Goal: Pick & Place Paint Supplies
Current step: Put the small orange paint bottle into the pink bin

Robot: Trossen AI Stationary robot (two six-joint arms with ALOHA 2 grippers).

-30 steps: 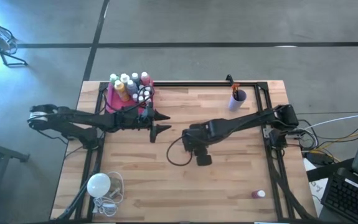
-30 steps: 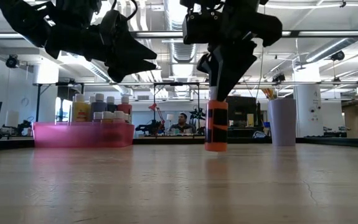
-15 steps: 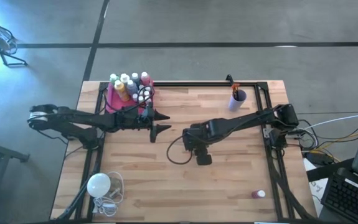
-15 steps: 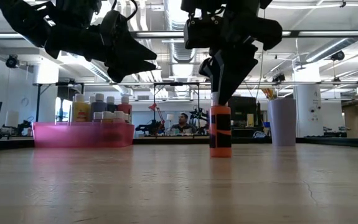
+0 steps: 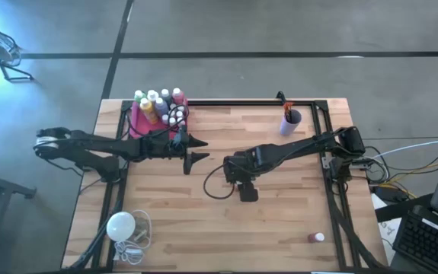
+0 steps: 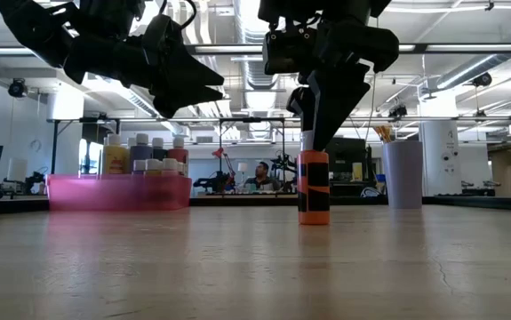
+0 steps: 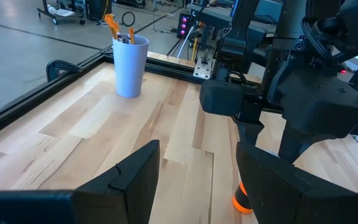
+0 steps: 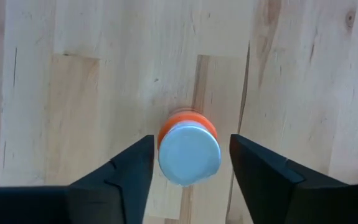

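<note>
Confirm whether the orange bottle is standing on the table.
Yes: the orange bottle stands upright on the table, its base on the wood.

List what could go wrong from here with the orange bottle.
The right gripper stands open straight above the upright orange bottle, its fingers flanking the white cap; a crooked lift could tip it. The bottle stands mid-table, far from the pink bin, beside which the left gripper hovers open, risking a crossing.

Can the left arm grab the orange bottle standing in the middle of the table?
Probably not right now: the right gripper sits directly over the orange bottle, fingers either side of its cap. The left gripper hangs open beside it.
</note>
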